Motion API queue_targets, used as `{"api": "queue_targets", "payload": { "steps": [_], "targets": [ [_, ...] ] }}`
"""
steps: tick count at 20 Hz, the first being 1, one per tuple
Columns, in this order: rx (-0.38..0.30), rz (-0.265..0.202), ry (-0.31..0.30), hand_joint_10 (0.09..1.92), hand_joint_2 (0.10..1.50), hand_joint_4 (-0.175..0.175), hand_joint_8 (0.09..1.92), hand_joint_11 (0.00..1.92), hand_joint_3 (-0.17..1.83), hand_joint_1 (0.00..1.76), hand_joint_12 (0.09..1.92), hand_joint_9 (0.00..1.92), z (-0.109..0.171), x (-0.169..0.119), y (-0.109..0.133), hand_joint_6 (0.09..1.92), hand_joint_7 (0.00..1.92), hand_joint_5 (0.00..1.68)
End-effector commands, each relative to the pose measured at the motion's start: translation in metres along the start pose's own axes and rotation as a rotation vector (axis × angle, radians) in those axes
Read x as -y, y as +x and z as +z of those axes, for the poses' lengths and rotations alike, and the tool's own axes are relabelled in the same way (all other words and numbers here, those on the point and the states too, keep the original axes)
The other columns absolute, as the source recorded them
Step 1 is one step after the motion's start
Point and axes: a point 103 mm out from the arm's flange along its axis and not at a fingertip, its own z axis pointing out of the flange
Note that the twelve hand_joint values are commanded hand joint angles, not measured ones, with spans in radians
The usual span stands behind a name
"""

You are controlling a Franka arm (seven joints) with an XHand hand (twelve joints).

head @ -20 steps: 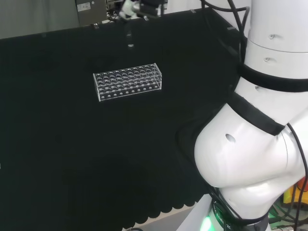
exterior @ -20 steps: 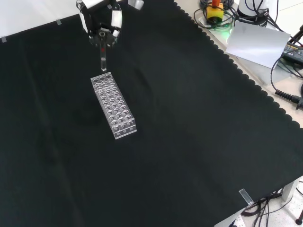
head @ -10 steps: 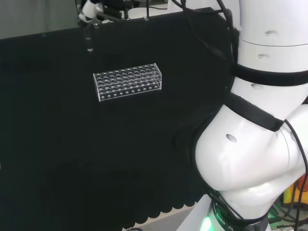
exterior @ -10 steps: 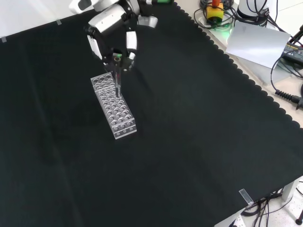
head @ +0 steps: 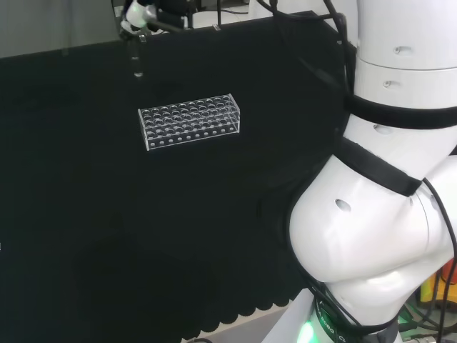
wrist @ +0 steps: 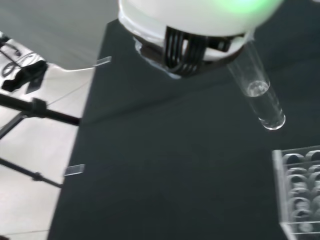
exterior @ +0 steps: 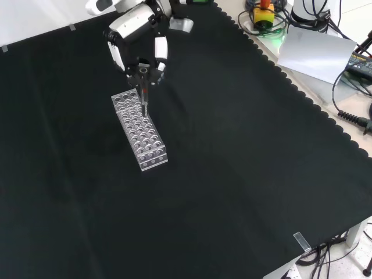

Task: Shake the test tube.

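— Where's the test tube?

— Up in the air, hanging upright from the hand. The fingers are curled down around its top end, grasping it. In the front view its lower end shows in front of the far end of the test tube rack; in the head view the tube hangs off to the left of the rack and farther back, well above the cloth.

— And the rack itself?

— A clear plastic one with rows of round holes, lying flat on the black cloth of the desk. No hole holds a tube.

— Anything in the tube?

— The wrist view shows the clear glass with a rounded bottom, just beside the rack's corner; what it holds I cannot tell.
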Motion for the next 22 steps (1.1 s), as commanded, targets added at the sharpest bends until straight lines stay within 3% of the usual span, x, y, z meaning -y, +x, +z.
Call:
{"api": "queue_targets", "payload": {
  "steps": [1,7,12,16,22],
  "targets": [
    [0.03,0.135,-0.039,0.74,0.75,-0.175,0.68,1.26,0.45,1.33,0.87,1.62,-0.019,0.014,-0.07,0.14,1.38,1.35],
    [0.065,0.231,-0.074,0.74,0.76,-0.175,0.68,1.26,0.44,1.33,0.87,1.62,-0.04,0.03,-0.124,0.13,1.38,1.35],
    [0.091,0.268,-0.09,0.74,0.76,-0.175,0.68,1.26,0.44,1.33,0.87,1.62,-0.051,0.038,-0.145,0.13,1.38,1.36],
    [0.096,0.26,-0.089,0.74,0.76,-0.175,0.68,1.26,0.44,1.33,0.87,1.62,-0.051,0.037,-0.143,0.13,1.38,1.36],
    [0.053,0.192,-0.067,0.74,0.76,-0.175,0.68,1.26,0.44,1.33,0.87,1.62,-0.035,0.026,-0.109,0.12,1.38,1.36]
  ]
}}
